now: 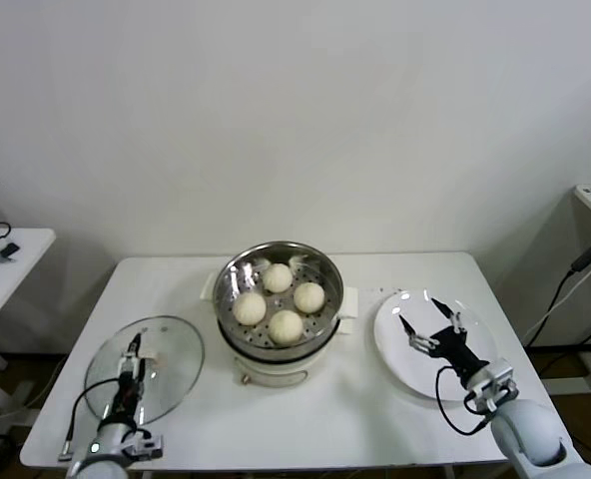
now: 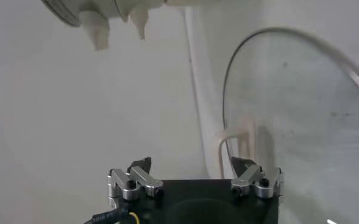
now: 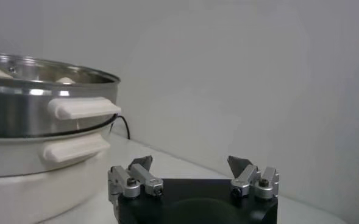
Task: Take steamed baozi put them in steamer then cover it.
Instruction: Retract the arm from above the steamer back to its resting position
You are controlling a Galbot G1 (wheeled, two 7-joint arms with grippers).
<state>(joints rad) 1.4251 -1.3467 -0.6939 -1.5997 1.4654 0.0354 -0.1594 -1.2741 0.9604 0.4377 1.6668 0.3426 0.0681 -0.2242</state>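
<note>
White table: steamer holds four baozi; both hands spread apart.

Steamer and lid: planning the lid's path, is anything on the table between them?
No. In the head view, only bare table separates the lid from the steamer.

Shiny steel steamer, glass cover
</note>
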